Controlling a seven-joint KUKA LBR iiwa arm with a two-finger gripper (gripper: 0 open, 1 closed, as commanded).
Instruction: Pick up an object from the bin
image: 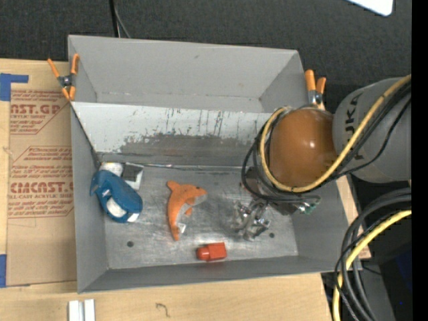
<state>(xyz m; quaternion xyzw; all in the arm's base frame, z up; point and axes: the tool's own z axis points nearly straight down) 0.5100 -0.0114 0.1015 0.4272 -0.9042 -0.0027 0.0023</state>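
The claw (252,222) hangs low over the scuffed grey floor of the bin (200,72), under the arm's glossy, rounded orange cover (297,146). It reads as a knot of small bright metal parts, and I cannot tell whether it is apart or together. Nothing shows as gripped in it, so the pick looks not yet made: getting down into the bin is done, while choosing a thing, closing on it and lifting it out are left. Farthest to the claw's left, well apart from it, lies a blue toy (117,196), soft-looking and rounded with white patches. A small white and dark piece (127,171) sits just behind it against the sloping wall. Nearer, to the claw's left and apart from it, lies an orange dolphin (182,204), smooth and curved, likely rubber or plastic, tail pointing toward the front wall. Closest of all, just below and to the left of the claw, is a small red block (212,251), blocky and hard-looking. The floor straight under the claw looks bare metal.
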